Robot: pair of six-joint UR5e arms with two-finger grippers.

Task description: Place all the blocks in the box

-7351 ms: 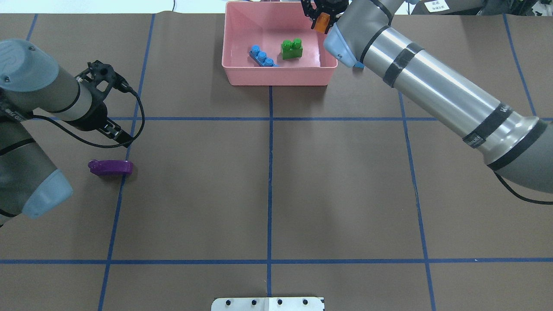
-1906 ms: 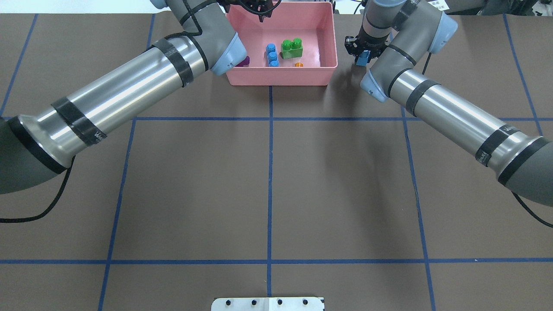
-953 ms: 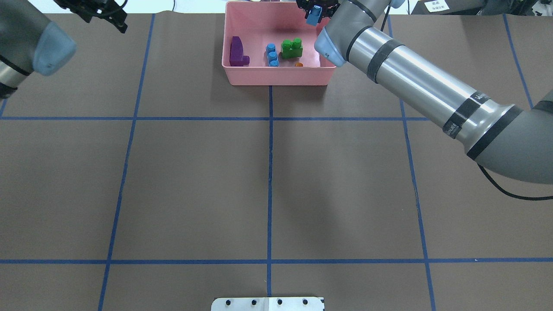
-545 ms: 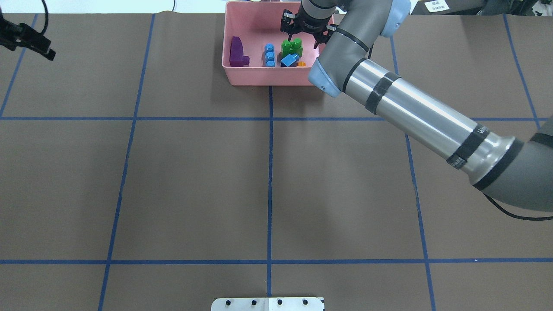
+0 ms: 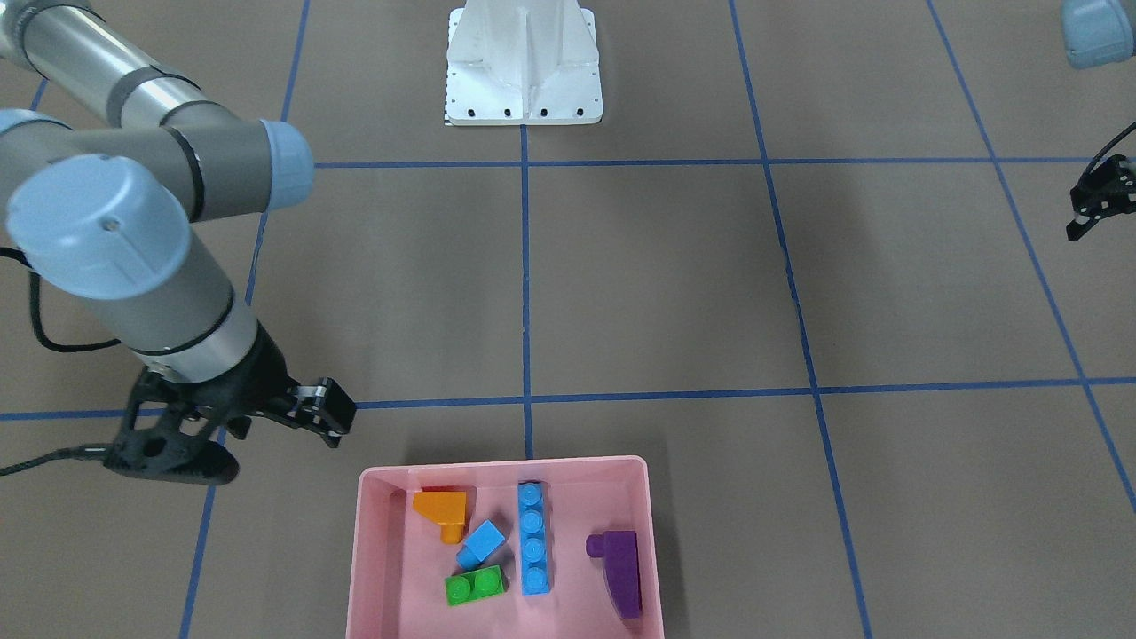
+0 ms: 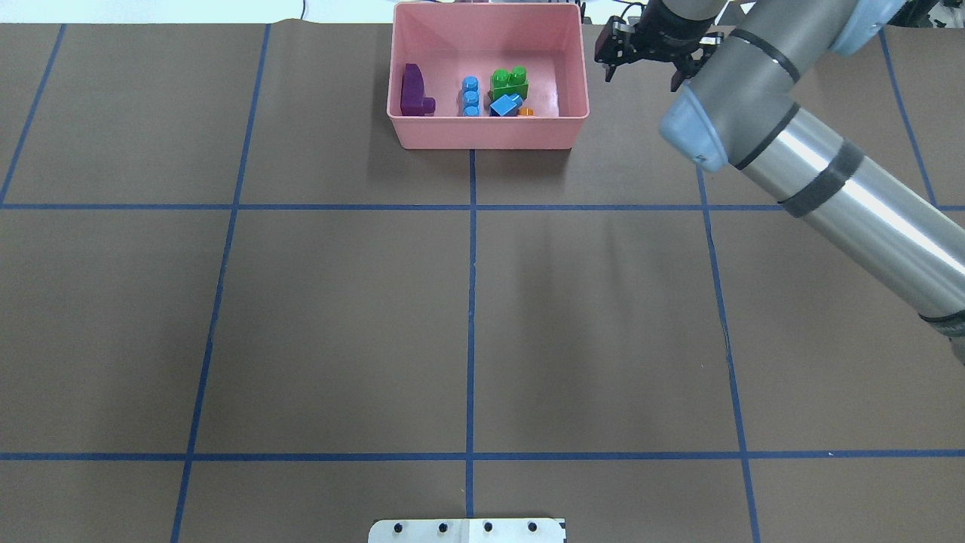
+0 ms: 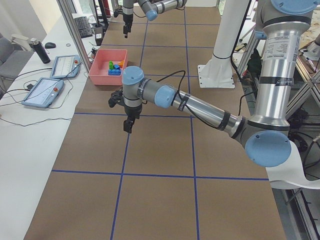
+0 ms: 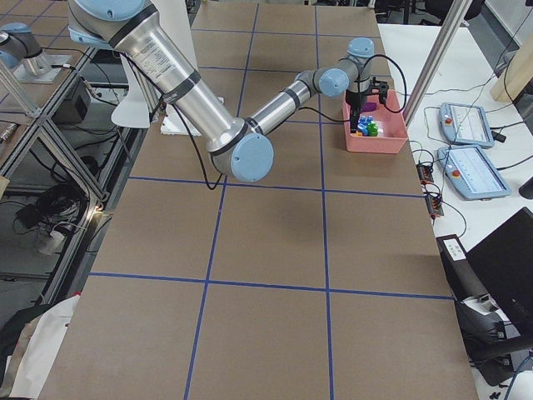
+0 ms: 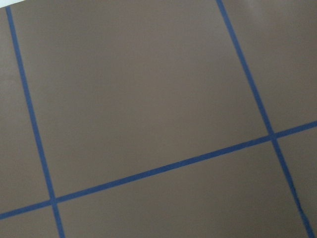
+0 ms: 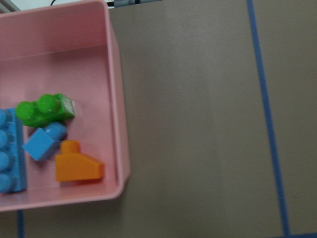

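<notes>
In the front-facing view all five bricks lie inside the box (image 5: 506, 463). The orange sloped brick (image 5: 441, 510) sits in a corner, with the one-stud blue brick (image 5: 482, 543) and the green two-stud brick (image 5: 476, 586) close by. The long blue brick (image 5: 532, 537) lies along the box's middle and the purple sloped brick (image 5: 619, 559) toward its other side. The right gripper (image 5: 248, 437) hangs just outside the box, fingers spread and holding nothing. The left gripper (image 5: 1096, 200) is well apart from the box, and its finger state cannot be told. The overhead view agrees: the right gripper is empty beside the box's side wall. The left side view adds only that the left gripper hangs far from the box. The left wrist view shows no box, only brown mat (image 9: 148, 89) and blue tape lines (image 9: 158, 171). The right wrist view looks down on the box's end, with the green, small blue and orange bricks inside. The placing appears finished and the step in hand looks like withdrawal. The next move calls only for clearing the arms without knocking the box.
</notes>
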